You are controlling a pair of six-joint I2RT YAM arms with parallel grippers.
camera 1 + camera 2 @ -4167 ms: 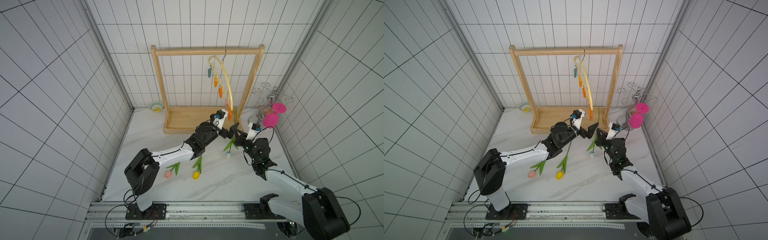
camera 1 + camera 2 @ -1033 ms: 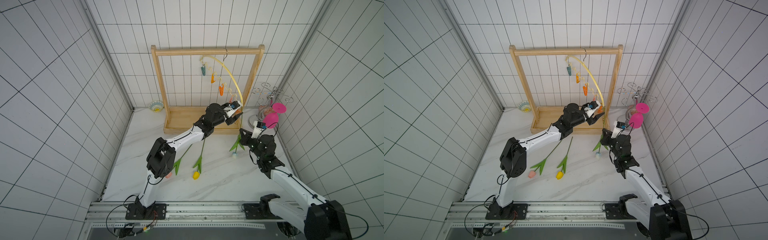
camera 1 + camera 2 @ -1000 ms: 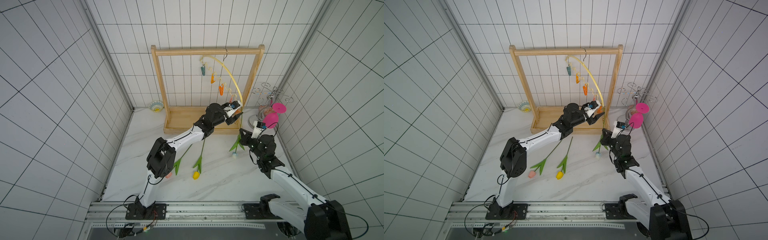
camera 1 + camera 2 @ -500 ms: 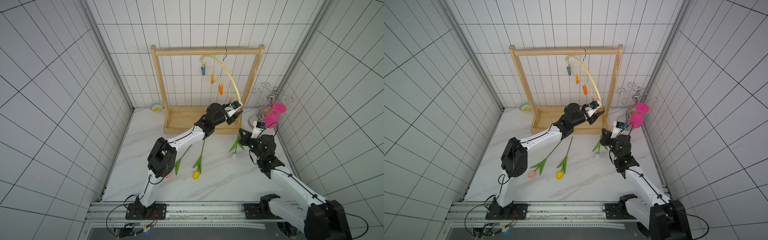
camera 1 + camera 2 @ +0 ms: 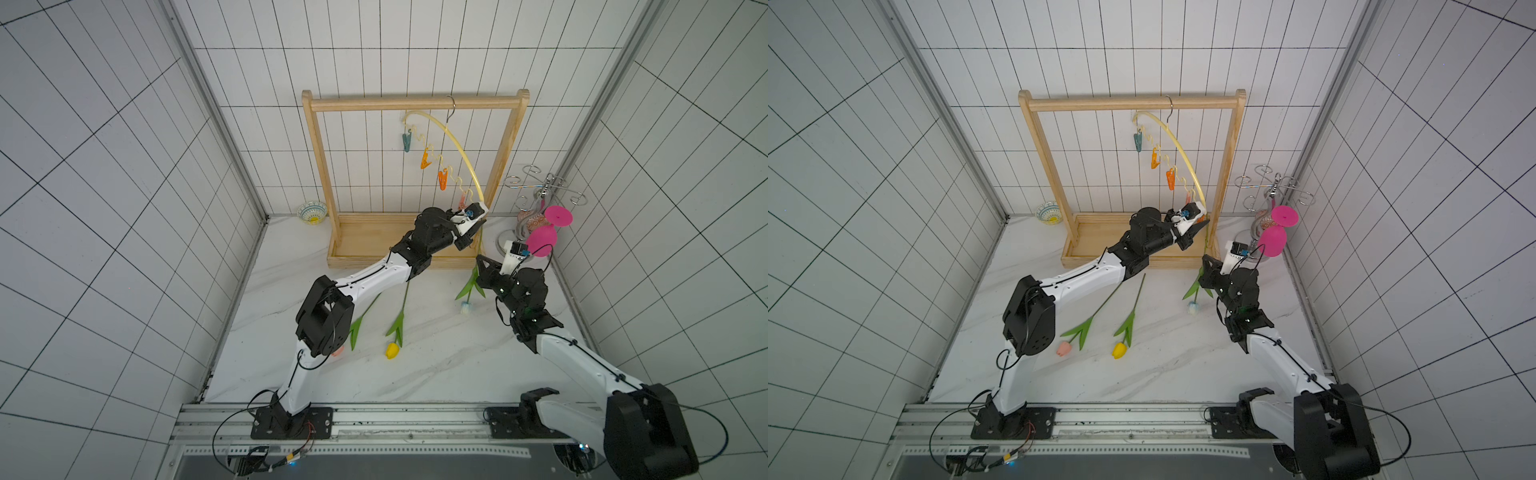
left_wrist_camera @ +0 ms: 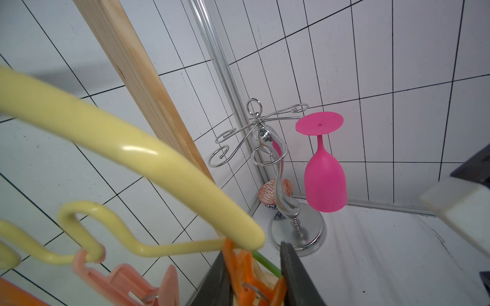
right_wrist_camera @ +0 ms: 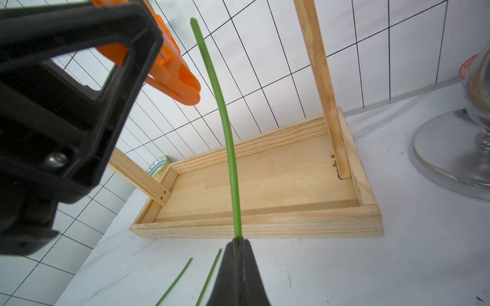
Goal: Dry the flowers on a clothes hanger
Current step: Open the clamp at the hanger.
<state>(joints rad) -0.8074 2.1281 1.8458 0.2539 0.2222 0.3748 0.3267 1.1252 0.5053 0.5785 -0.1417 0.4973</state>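
The pale yellow clothes hanger [image 6: 148, 156] hangs tilted from the rack rail in both top views [image 5: 457, 143]. At its low end my left gripper [image 6: 252, 265] is closing on an orange clip [image 6: 244, 275], with a jaw at each handle. My right gripper [image 7: 238, 239] is shut on the white flower's green stem [image 7: 225, 119] and holds it upright. The stem's tip stands just beside that clip [image 7: 172, 76], and the white head [image 5: 465, 308] hangs down. The yellow flower [image 5: 1119, 350] and the pink flower [image 5: 1064, 348] lie on the table.
The wooden rack [image 5: 415, 103] stands at the back, with its base tray [image 7: 265, 180] behind the stem. A silver stand [image 6: 286, 190] with a magenta goblet [image 6: 324, 180] fills the right corner. A small bowl [image 5: 311, 212] sits at the back left. A pink clip [image 6: 119, 280] hangs beside the orange one.
My left jaws have closed in on the orange clip over the last second, and the hanger's low end has shifted slightly left. The right gripper and its stem have moved slightly left.
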